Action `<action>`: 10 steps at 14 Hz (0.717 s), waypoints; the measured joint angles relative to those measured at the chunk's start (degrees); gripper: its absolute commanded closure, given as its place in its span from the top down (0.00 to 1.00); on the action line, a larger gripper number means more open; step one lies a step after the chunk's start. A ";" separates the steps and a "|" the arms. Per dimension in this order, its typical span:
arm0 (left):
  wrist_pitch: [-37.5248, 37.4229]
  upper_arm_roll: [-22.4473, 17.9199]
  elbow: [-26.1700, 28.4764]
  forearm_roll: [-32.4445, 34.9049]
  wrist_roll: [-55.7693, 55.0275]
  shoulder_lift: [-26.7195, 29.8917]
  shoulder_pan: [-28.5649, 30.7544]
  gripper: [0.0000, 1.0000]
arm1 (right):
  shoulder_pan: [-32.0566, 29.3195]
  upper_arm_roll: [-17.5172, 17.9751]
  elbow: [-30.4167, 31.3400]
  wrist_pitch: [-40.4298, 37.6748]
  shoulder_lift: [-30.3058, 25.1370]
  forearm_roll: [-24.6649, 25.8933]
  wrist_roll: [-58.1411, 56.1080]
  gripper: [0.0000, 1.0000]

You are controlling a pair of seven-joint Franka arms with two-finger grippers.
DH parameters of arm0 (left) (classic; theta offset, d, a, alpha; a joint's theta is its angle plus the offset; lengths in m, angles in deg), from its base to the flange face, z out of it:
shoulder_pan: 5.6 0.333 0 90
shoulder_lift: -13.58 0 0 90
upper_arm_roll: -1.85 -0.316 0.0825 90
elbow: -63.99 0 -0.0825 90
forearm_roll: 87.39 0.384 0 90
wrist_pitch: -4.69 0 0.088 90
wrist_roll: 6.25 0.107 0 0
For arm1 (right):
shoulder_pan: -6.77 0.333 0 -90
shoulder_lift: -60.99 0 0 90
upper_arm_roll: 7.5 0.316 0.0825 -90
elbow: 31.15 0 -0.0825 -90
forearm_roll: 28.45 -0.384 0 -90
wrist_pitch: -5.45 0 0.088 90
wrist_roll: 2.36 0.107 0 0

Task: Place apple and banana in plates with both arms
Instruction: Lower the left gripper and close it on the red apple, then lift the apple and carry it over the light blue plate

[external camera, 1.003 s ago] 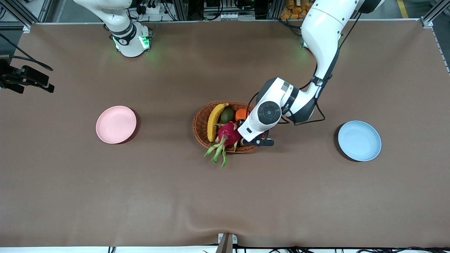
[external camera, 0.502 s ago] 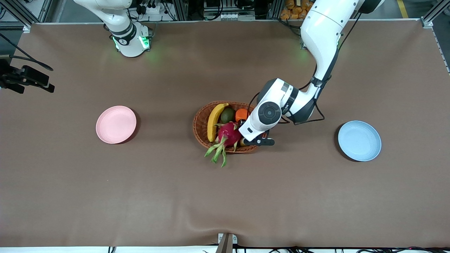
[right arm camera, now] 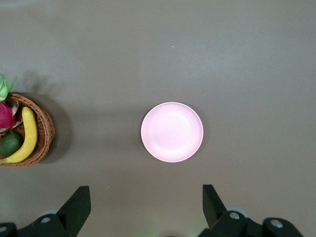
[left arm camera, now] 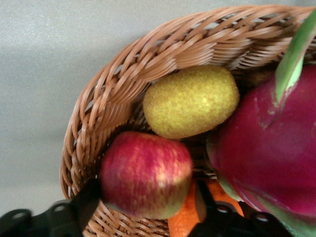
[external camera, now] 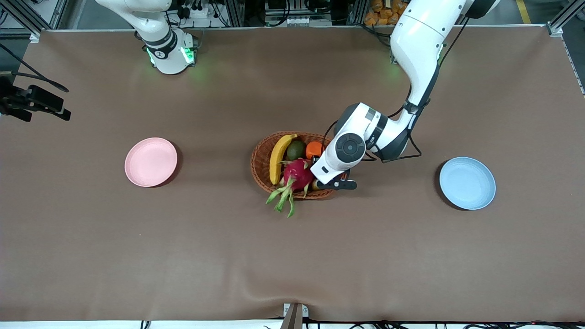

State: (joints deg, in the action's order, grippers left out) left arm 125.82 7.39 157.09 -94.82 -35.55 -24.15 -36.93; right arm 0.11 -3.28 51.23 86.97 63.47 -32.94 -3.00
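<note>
The red apple (left arm camera: 145,173) with yellowish patches lies in the woven basket (external camera: 258,170), at the end toward the left arm. My left gripper (left arm camera: 148,198) reaches down into the basket, its black fingers (left arm camera: 89,200) on both sides of the apple, just starting to close on it. The yellow banana (external camera: 277,157) lies along the basket's end toward the right arm. The pink plate (external camera: 151,162) sits toward the right arm's end of the table, the blue plate (external camera: 467,183) toward the left arm's end. My right gripper (right arm camera: 145,191) waits open high over the pink plate (right arm camera: 172,132).
The basket also holds a magenta dragon fruit (external camera: 297,173), an orange (external camera: 313,148), a dark green fruit (external camera: 295,150) and a rough yellow-green fruit (left arm camera: 191,101) touching the apple. The basket's wicker wall (left arm camera: 94,128) curves close round the apple.
The left gripper's fingers have started to close on the apple inside the basket. The left wrist shifted only slightly. The right arm has not moved.
</note>
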 measured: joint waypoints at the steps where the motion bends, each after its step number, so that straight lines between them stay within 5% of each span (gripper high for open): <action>1: 0.01 -0.01 -0.04 0.00 0.02 0.01 0.00 0.36 | 0.00 0.00 0.00 0.00 0.00 0.00 0.00 1.00; 6: -1.10 -0.04 -1.36 0.00 -0.01 0.57 0.18 0.26 | -0.01 0.00 0.00 0.03 0.00 -0.01 0.00 1.00; 10: -11.39 -0.88 -6.16 0.01 0.20 5.06 2.21 0.26 | -0.01 0.00 0.00 0.07 0.01 -0.04 0.00 1.00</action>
State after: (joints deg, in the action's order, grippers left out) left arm 114.43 6.51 150.93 -94.81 -35.35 -19.09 -34.72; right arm 0.10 -3.28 51.23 87.03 63.48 -32.97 -3.00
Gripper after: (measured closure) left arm 0.295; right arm 0.000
